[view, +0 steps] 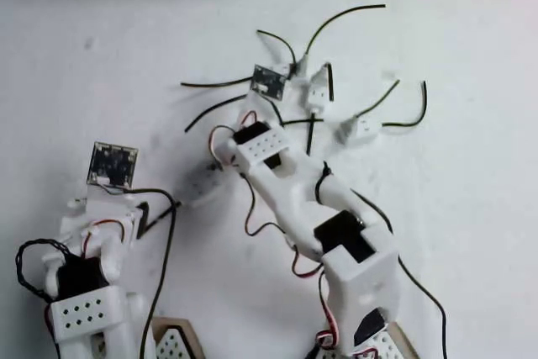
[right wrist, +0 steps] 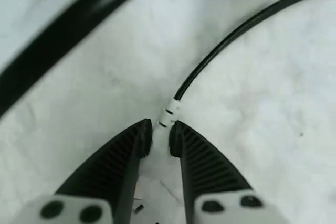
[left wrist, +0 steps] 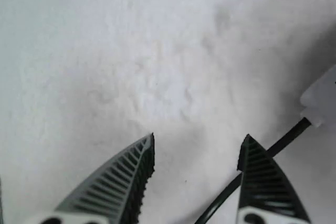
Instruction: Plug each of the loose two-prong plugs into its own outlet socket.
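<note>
White table, cords strewn: right gripper clamps a plug, left gripper gapes empty well apart, plugging seemingly undone

Bright, even overhead light washes the white table almost flat. Shadows are soft and faint, hugging the right arm and greying the surface around a plug. The far room is dark.
</note>
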